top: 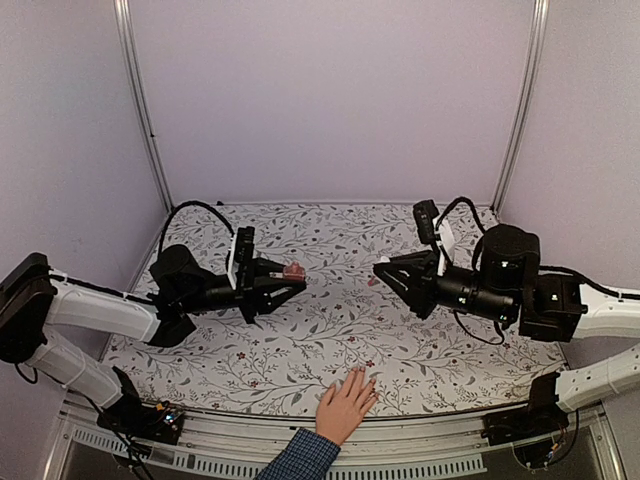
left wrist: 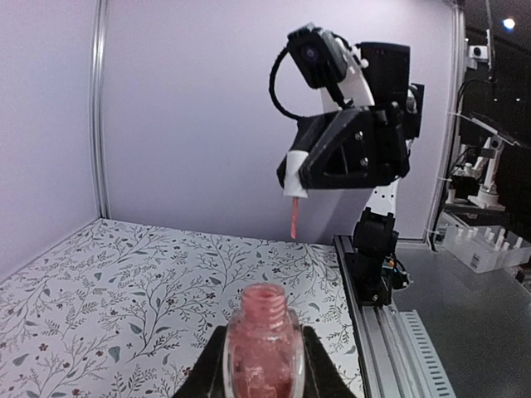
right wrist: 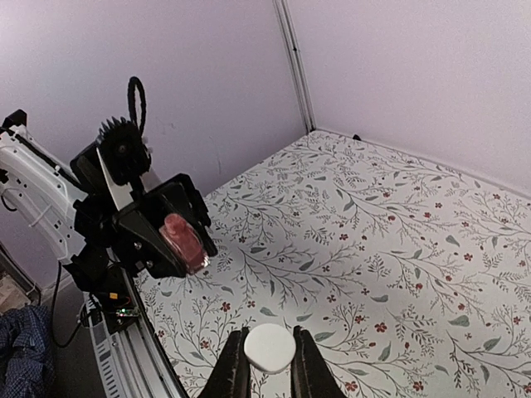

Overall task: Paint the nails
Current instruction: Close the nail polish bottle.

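Note:
A light-skinned hand (top: 345, 405) with a blue checked cuff rests flat at the table's near edge, and its nails (top: 358, 374) point away from me, too small to make out. My left gripper (top: 294, 274) is shut on an uncapped pink polish bottle (left wrist: 263, 352), held above the table left of centre. My right gripper (top: 379, 271) faces it from the right, shut on the white cap (right wrist: 269, 348). A pink-wet brush (left wrist: 293, 222) hangs below the cap. Both grippers hover well beyond the hand, with a gap between bottle and brush.
A floral-patterned cloth (top: 330, 330) covers the table. Pale walls with metal corner posts (top: 145, 110) close in the back and sides. An aluminium rail (top: 250, 440) runs along the near edge, with both arm bases on it.

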Motion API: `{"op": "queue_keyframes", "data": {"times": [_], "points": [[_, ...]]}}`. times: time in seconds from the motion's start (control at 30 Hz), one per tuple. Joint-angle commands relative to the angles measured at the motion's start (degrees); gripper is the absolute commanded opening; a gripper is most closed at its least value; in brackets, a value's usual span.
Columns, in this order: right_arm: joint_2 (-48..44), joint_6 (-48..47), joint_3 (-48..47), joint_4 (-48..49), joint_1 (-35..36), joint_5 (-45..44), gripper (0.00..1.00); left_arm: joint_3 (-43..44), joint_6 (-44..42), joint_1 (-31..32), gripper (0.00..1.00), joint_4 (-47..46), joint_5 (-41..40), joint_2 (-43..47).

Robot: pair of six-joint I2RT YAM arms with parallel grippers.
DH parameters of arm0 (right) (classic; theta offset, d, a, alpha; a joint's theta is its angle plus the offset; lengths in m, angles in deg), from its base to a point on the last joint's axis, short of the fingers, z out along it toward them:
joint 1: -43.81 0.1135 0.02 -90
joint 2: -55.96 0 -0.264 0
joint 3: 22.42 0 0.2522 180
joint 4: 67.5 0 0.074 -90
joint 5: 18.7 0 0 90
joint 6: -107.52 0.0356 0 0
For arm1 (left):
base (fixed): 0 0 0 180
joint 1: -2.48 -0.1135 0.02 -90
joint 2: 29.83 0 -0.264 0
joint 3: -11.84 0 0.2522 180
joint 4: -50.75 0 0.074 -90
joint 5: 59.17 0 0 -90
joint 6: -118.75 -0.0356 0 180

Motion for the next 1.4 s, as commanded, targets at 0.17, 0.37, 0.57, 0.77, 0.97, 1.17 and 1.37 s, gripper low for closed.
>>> {"op": "queue_keyframes", "data": {"times": [0.17, 0.37, 0.57, 0.77, 0.97, 1.17, 1.37], "points": [[3.69, -14.26, -12.70, -5.70, -0.39, 13.37, 0.00, -1.98, -10.78, 5.95, 0.00, 1.76, -4.14, 4.29], [7.12, -19.48, -18.26, -6.96, -0.30, 23.10, 0.00, -3.75, -13.00, 10.12, 0.00, -1.23, -5.42, 4.21], [11.09, -22.25, -21.55, -7.90, -0.16, 30.77, 0.00, -4.39, -13.35, 12.19, 0.00, -4.01, -6.58, 2.93], [14.15, -22.93, -22.09, -8.24, 1.05, 33.65, 0.00, -4.77, -13.22, 13.56, 0.00, -6.97, -7.26, 1.29], [15.39, -23.00, -22.01, -7.02, 1.54, 33.83, 0.00, -4.15, -14.07, 14.49, 0.00, -6.47, -7.22, 0.44], [15.72, -23.04, -22.11, -6.19, 1.61, 34.63, 0.00, -3.60, -14.77, 15.01, 0.00, -5.51, -7.68, -0.44], [15.61, -22.95, -21.64, -5.86, 1.82, 34.34, 0.00, -3.23, -14.95, 14.96, 0.00, -5.51, -7.69, -0.85]]}}
